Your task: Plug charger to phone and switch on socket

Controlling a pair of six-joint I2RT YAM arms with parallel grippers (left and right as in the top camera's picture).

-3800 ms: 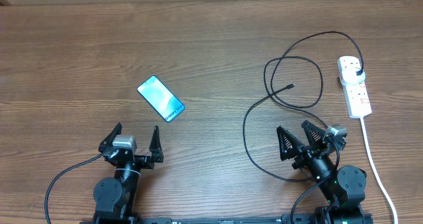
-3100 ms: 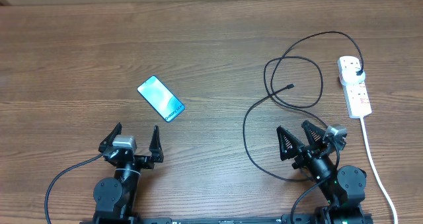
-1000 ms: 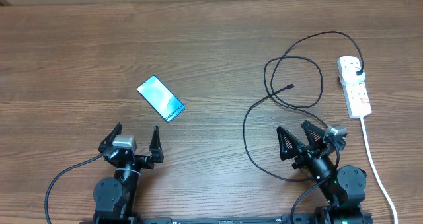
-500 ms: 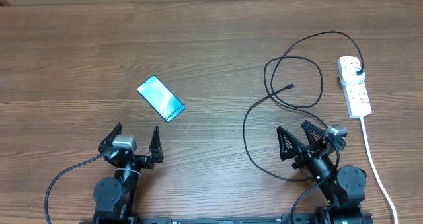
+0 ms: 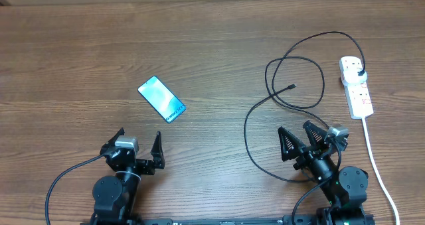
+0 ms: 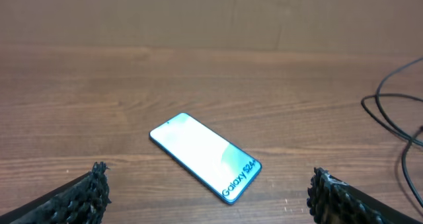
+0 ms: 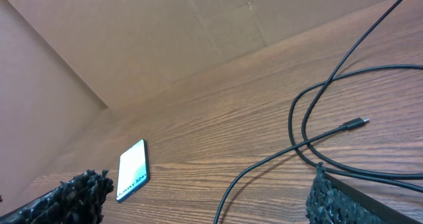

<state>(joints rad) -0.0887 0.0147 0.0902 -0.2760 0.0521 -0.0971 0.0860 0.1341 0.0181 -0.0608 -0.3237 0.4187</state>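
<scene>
Wood-grain table (image 5: 80, 52) fills our overhead view. We see the left claw (image 5: 139, 134) at the lower left of the frame, spread wide, holding nothing and touching nothing. Our right claw (image 5: 294, 127) sits at the lower right, also wide open and empty, and a loop of the charger (image 5: 246, 129) runs on the table just beside it. The phone (image 5: 161, 99) lies flat with its screen lit, left of centre, above the left claw and apart from it. The connector tip (image 5: 292, 87) rests loose on the table right of centre, well apart from the phone. The black plug (image 5: 359, 73) sits in the socket (image 5: 358, 97) at the upper right edge of the frame.
</scene>
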